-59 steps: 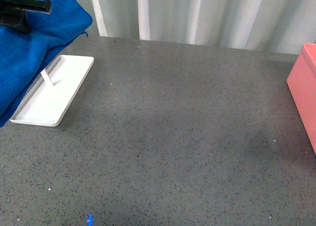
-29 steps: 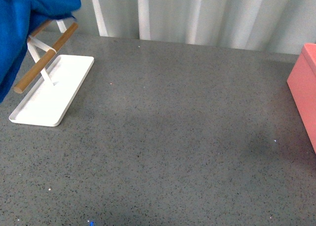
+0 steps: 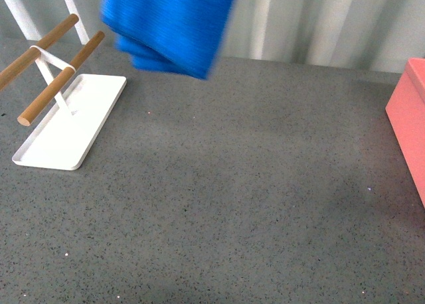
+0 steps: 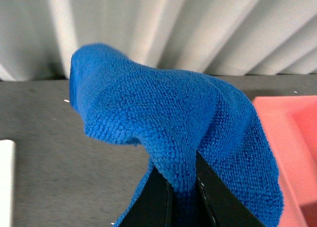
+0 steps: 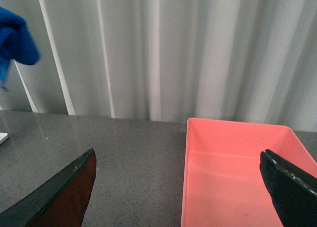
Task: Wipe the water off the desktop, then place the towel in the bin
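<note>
1. White tray [image 3: 70, 128] with two wooden bars [image 3: 43, 98] sits on the table [image 3: 232, 198] at far left.
2. Left tool [image 4: 182, 180] is clamped on the towel [image 3: 169, 25], which hangs above the table.
3. Right tool [image 5: 177, 155] gapes wide, empty, facing the bin [image 5: 237, 172] at the right edge.

Probably a lab test bench: speckled grey desktop [image 3: 232, 204] before pleated white curtain [image 3: 319, 22].

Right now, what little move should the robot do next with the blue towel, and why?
Probably lower the towel onto the desktop to start wiping. The left gripper pinches it, and it hangs in the air above the desktop, not touching it. The bin should wait.
</note>
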`<state>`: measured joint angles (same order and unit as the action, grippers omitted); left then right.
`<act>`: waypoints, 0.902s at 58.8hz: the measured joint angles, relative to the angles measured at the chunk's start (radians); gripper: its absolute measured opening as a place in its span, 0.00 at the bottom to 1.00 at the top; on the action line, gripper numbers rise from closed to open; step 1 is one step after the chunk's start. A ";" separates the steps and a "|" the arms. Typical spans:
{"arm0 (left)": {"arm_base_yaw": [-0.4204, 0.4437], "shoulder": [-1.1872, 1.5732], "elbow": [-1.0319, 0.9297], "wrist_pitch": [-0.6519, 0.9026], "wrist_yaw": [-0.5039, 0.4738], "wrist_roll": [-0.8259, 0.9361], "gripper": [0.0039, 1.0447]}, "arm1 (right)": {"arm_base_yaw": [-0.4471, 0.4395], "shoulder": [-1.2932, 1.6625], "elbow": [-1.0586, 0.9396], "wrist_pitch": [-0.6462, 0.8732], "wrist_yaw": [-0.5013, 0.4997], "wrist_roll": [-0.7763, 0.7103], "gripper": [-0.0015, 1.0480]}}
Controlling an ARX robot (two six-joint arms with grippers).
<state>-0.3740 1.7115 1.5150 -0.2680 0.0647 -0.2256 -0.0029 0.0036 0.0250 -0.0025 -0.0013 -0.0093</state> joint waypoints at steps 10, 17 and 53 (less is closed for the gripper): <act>-0.130 0.004 -0.124 0.122 0.019 -0.146 0.04 | 0.000 0.000 0.000 0.000 0.000 0.000 0.93; -0.172 0.005 -0.170 0.169 0.018 -0.215 0.04 | 0.000 0.000 0.000 0.000 0.000 0.000 0.93; -0.209 0.026 -0.165 0.163 0.005 -0.258 0.04 | 0.197 1.213 0.285 0.752 -0.376 0.313 0.93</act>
<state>-0.5827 1.7374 1.3502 -0.1051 0.0700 -0.4839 0.1940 1.2163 0.3103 0.7494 -0.3771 0.3035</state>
